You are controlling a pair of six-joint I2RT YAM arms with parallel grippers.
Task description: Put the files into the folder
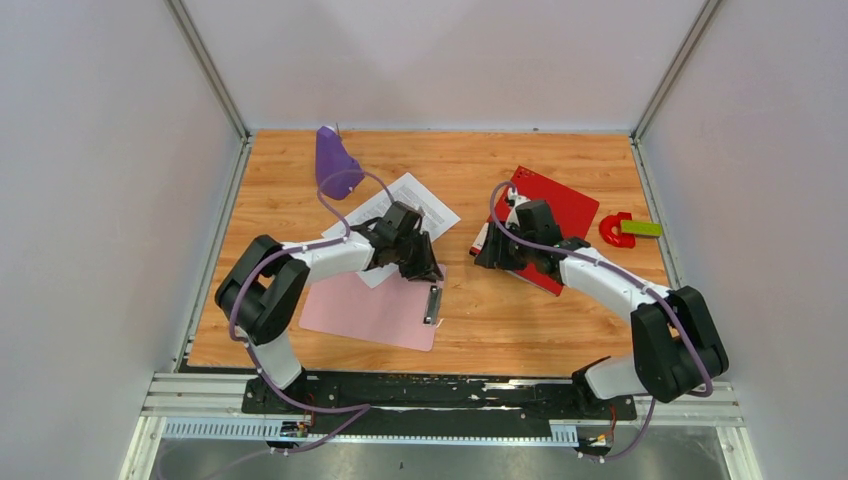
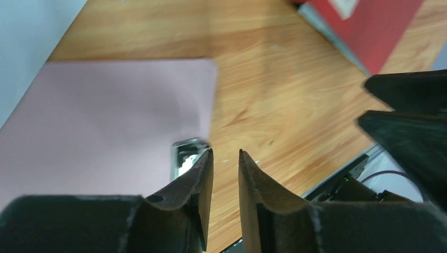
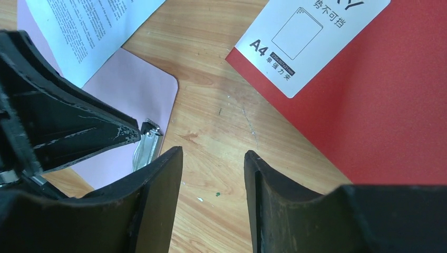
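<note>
The files (image 1: 418,198) are white printed sheets lying at an angle on the wood, their near end on the pink clipboard (image 1: 365,310); a corner of the files (image 3: 89,26) shows in the right wrist view. My left gripper (image 1: 420,258) hovers over the clipboard's metal clip (image 2: 184,158). The left gripper (image 2: 225,153) stands open by a narrow gap, with only wood between its fingers. The red folder (image 1: 555,215) lies shut on the right, and the folder (image 3: 379,105) shows its white label (image 3: 311,37). My right gripper (image 1: 497,250) is at the folder's left edge. The right gripper (image 3: 213,153) is open and empty.
A purple cone-shaped object (image 1: 332,160) stands at the back left. A red and green object (image 1: 625,230) lies right of the folder. The two grippers are close together over the table's middle. White walls enclose the table on three sides.
</note>
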